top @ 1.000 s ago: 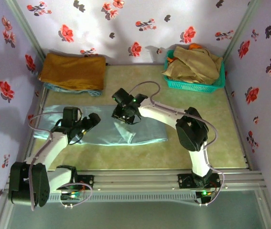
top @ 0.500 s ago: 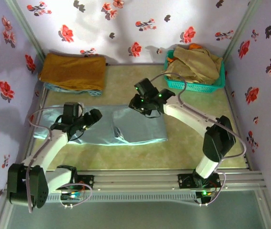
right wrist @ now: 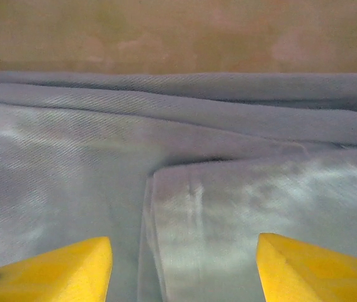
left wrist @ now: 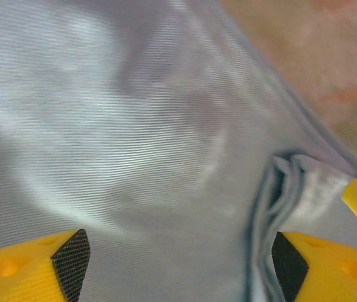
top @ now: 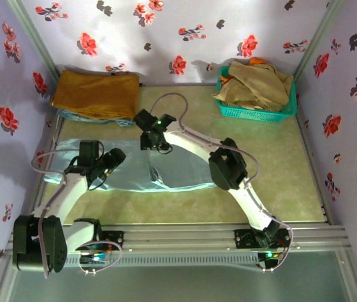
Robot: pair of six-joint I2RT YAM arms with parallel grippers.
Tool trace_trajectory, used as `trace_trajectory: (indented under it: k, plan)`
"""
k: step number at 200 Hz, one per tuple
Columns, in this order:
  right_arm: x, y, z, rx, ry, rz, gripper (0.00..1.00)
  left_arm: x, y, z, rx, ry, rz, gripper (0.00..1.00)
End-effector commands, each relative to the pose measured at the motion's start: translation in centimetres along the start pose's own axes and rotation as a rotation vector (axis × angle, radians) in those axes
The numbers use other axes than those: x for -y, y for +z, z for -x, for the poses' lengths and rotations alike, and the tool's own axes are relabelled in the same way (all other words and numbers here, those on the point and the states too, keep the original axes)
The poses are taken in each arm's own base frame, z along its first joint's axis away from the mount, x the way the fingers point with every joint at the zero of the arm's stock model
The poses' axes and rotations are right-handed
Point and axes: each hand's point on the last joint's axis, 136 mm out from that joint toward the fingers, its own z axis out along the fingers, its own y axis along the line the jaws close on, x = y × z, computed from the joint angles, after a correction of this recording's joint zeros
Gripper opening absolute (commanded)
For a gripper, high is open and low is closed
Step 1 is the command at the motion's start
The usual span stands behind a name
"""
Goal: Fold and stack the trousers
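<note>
Pale blue-grey trousers (top: 178, 171) lie flat across the left and middle of the table (top: 266, 151), one layer already doubled over the other.

**Top view.** The left gripper (top: 118, 156) hangs over the left part of the cloth. The right gripper (top: 157, 145) hangs at its far edge near the middle. The mustard cloth (top: 96, 93) and the basket (top: 254, 113) sit well apart at the back.

**Left wrist view.** The left gripper (left wrist: 178, 267) stands wide, with its fingers (left wrist: 21, 267) apart and nothing pinched between them. The trousers (left wrist: 134, 138) spread beneath, and a folded edge (left wrist: 279, 189) runs just beside the right-hand finger.

**Right wrist view.** The right gripper (right wrist: 181, 270) is also wide and holds nothing. The trousers (right wrist: 58, 163) lie below it. The corner of the upper layer (right wrist: 241, 207) lies between the fingers (right wrist: 52, 267), with bare table (right wrist: 165, 31) beyond.

**Step in hand (judged).** The fold is partly made, and both arms appear to be placing themselves for a fresh hold. The next move calls for each gripper to lower onto an edge, close on all layers there, and carry the cloth over together. Thin, smooth cloth may slip or part into layers.
</note>
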Motion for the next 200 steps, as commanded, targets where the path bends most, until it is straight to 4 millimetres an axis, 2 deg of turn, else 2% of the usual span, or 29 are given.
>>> trace_trajectory:
  k: [1, 25, 44, 67, 86, 156, 173, 200]
  plan:
    - [2.7, 2.8, -1.1, -0.046, -0.044, -0.162, 0.63, -3.0, 0.1, -1.6, -0.020, -0.069, 0.054, 0.77]
    - [2.5, 4.7, -1.5, -0.065, -0.044, -0.166, 0.61, -3.4, 0.4, -2.3, -0.040, -0.074, 0.039, 0.77]
    - [2.8, 5.0, -1.2, -0.051, -0.045, -0.183, 0.49, -3.6, 0.6, -2.6, -0.048, -0.071, 0.039, 0.77]
    - [3.2, 4.4, -0.5, -0.033, -0.036, -0.192, 0.16, -3.7, 0.6, -2.7, -0.051, -0.066, 0.035, 0.76]
    - [3.0, 3.3, 0.2, 0.001, -0.037, -0.181, 0.00, -3.6, 0.6, -2.7, -0.052, -0.061, 0.028, 0.76]
    - [3.6, -3.7, 3.0, 0.230, 0.113, -0.092, 0.00, -3.1, 0.1, -2.5, -0.043, -0.057, -0.003, 0.74]
    - [3.7, -4.0, 3.4, 0.250, 0.143, -0.073, 0.00, -2.9, 0.0, -2.4, -0.039, -0.053, -0.009, 0.74]
    - [3.5, -2.7, 3.9, 0.240, 0.162, -0.077, 0.00, -2.6, 0.0, -2.3, -0.041, -0.050, -0.018, 0.74]
